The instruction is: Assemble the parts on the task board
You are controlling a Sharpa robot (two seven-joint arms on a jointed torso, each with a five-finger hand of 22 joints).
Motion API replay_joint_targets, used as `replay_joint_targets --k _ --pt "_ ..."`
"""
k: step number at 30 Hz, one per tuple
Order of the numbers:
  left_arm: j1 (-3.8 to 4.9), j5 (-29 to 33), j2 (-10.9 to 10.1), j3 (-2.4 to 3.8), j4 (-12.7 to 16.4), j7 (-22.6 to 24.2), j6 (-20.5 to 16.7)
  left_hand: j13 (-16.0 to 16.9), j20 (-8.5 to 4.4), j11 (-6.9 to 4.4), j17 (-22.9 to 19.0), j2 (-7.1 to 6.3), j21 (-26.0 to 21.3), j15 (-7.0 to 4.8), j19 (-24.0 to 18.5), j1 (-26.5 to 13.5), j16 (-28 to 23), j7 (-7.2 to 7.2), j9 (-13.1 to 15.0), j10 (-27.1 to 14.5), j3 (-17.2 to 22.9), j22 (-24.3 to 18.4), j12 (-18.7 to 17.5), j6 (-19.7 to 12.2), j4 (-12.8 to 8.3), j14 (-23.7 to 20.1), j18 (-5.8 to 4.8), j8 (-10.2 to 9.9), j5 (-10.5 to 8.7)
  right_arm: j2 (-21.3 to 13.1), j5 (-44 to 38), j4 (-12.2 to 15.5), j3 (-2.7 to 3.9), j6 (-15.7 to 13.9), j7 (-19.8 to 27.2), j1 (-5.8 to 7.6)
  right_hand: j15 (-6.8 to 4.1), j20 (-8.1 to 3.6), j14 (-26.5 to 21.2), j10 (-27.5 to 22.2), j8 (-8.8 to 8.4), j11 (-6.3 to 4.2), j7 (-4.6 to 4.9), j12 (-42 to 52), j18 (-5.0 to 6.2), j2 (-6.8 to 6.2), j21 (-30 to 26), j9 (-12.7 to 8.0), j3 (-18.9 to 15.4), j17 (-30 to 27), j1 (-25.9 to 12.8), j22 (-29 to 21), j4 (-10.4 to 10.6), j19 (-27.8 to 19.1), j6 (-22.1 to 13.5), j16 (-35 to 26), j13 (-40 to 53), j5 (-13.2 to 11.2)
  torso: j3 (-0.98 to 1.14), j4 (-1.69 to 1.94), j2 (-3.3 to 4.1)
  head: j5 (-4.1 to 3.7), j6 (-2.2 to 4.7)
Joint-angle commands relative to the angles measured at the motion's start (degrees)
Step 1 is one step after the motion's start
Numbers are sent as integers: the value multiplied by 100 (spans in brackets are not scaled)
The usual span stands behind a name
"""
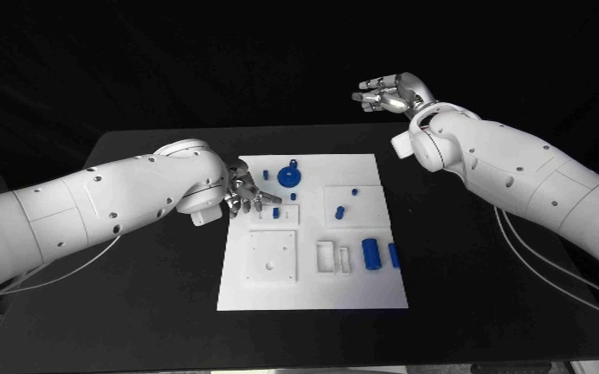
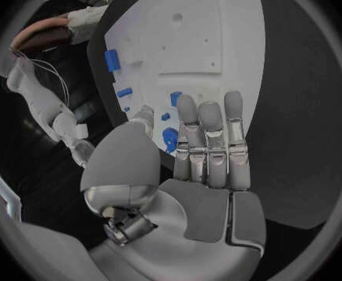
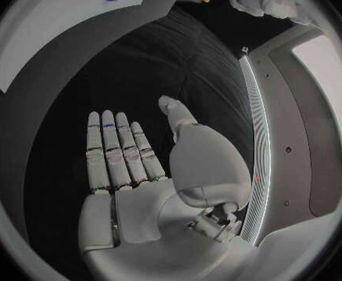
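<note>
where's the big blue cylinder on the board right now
In the head view the big blue cylinder lies on the task board near its front right corner, between a white slotted block and a thinner blue piece, clear of both robot hands.

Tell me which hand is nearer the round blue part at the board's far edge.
Left. The left hand hovers just beside the round blue part; the right hand is raised far beyond the task board.

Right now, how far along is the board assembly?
Early, by the look of it. Done: nothing clearly assembled; blue parts such as the large cylinder lie loose on the task board. In hand: nothing. The left robot hand hovers open over the board's left edge; the right robot hand is raised beyond the table's far edge, holding nothing. Left: seemingly all the placing, though I can't tell if the round part is seated.
</note>
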Motion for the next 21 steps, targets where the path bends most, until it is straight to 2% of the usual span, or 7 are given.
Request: replay_joint_targets --k 1,4,9,11,17,19,21 --pt "76 349 -48 62 7 73 163 3 -9 43 -19 51 -77 6 65 -11 -13 2 -19 -27 -10 50 -27 -39 -7 -48 -107 -2 -9 -8 76 -18 3 -11 80 2 13 -3 -16 -36 -11 3 -12 -37 18 -5 8 -5 4 -8 -63 -7 29 -49 -37 -4 -9 27 9 -5 8 8 59" --pt "171 403 -63 112 -61 86 206 11 -25 42 -27 250 -131 2 78 72 -9 10 -23 -49 41 87 -16 -69 -141 -59 -127 -3 95 -16 84 -31 3 0 84 2 9 -9 -12 -14 -6 -6 -21 -31 16 9 18 -2 18 -8 -49 -4 29 -39 19 0 -8 30 7 2 6 -1 84" --pt "303 401 4 144 -282 114 273 20 -74 66 -69 759 -285 1 84 59 -37 85 -120 -238 -128 160 -11 -365 -850 -159 -197 -20 487 -20 89 -43 3 14 93 2 -12 -30 36 50 -4 -26 -41 -40 -7 33 21 2 89 -7 -47 -3 -7 -19 144 13 -8 20 6 -3 5 53 176" --pt "334 335 51 149 -408 138 325 27 -76 77 -107 953 -351 2 120 110 1 129 -487 -281 -281 206 52 -508 -1097 -161 -203 20 692 -18 94 -40 3 6 106 2 -12 -32 38 50 -5 -26 -41 -38 -8 34 22 1 91 -8 -60 -3 -4 -16 151 12 -9 10 8 -9 18 84 210" --pt "412 162 259 157 -943 235 314 -29 -77 72 -274 1138 -580 6 223 144 125 140 -934 -341 -510 449 186 -624 -1298 -188 -202 257 716 -18 105 3 3 -17 133 2 -12 -33 40 52 -6 -28 -42 -37 -9 40 22 1 93 -8 -68 -4 0 -15 152 11 -9 6 12 -11 22 150 254" --pt "431 141 332 158 -1122 281 307 -29 -73 95 -277 1143 -599 15 234 137 144 198 -1034 -335 -513 473 201 -777 -1293 -183 -199 169 712 -18 106 17 3 -22 137 2 -13 -34 39 56 -5 -29 -44 -37 -12 42 19 2 109 -8 -70 -4 -6 -16 163 6 -9 14 13 -9 17 177 332" --pt "449 123 424 159 -1327 328 309 -28 -59 111 -291 1067 -657 26 258 109 189 227 -1334 -344 -503 552 239 -807 -1260 -193 -184 144 688 -18 106 38 3 -29 143 2 -14 -34 39 56 -4 -29 -44 -37 -13 42 19 2 114 -8 -71 -4 -8 -16 166 5 -9 17 9 -7 20 201 334"
